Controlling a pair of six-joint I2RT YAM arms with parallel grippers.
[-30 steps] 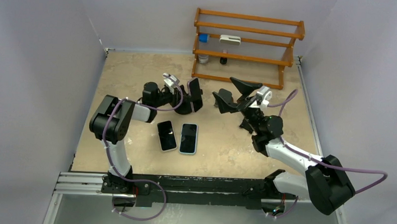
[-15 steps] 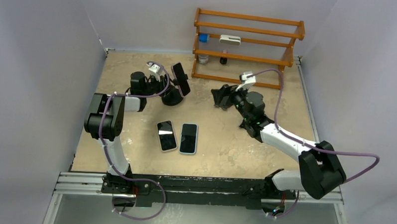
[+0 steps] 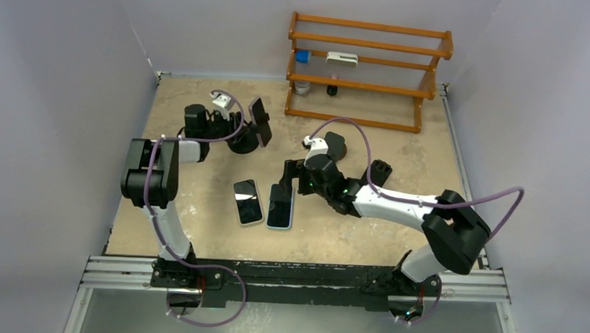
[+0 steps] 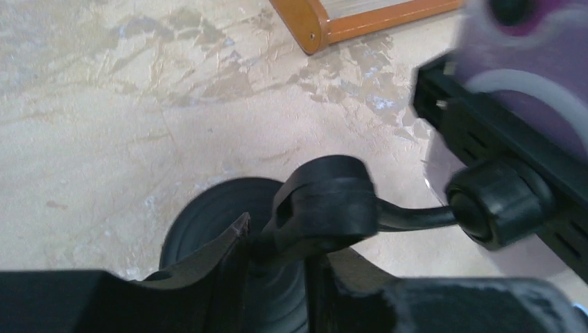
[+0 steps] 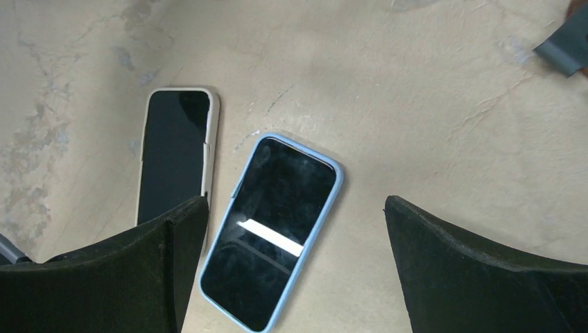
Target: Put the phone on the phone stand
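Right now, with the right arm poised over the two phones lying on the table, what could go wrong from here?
The right gripper hovers, jaws open, astride the flat, blue-cased black-screened phone, which lies skewed to them; closing might twist it instead of gripping it.
The beige-cased phone lies close alongside, partly hidden behind one jaw in the right wrist view; descending could strike or shove it.
Both phones lie flat on the beige table, so thin edges may slip.

Count: 3 phones, i.e. blue-cased phone (image 3: 280, 206), beige-cased phone (image 3: 248, 202) and one on the stand. 1 stand (image 3: 250, 132). 1 rack (image 3: 370, 43) with 4 small items: blue-capped one (image 3: 302, 56), white one (image 3: 342, 58), 2 little bottles (image 3: 302, 86). 2 arms: left arm (image 3: 155, 169), right arm (image 3: 402, 203).
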